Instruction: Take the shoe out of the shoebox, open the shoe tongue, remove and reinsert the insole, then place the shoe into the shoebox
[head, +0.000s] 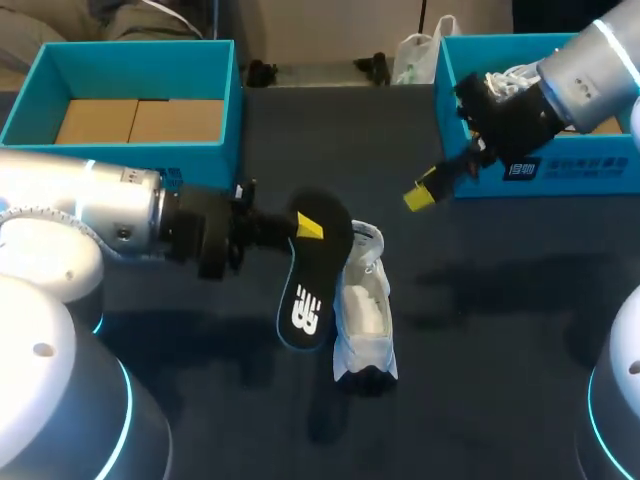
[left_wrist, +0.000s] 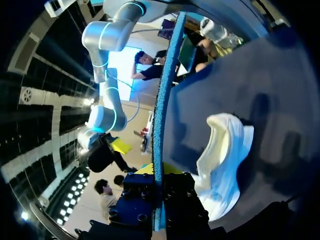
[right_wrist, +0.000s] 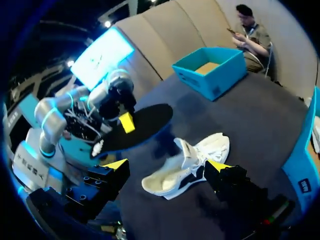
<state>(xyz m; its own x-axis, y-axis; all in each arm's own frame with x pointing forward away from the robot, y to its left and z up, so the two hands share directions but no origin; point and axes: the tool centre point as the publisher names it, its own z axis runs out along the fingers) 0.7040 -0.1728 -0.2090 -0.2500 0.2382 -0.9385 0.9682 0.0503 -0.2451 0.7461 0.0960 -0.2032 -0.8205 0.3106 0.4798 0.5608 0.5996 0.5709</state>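
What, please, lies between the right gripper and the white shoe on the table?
Only bare table: in the head view nothing stands between the right gripper and the white shoe; the insole is at the shoe's other side.

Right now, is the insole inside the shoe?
No: the left gripper holds the black insole clear of the white shoe, which lies beside it on the table.

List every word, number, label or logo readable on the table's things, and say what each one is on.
Insole: a white logo mark only, no plain words readable.
Right shoebox: a dark label with white print, too blurred to read.
Shoe, left shoebox: no print shows.
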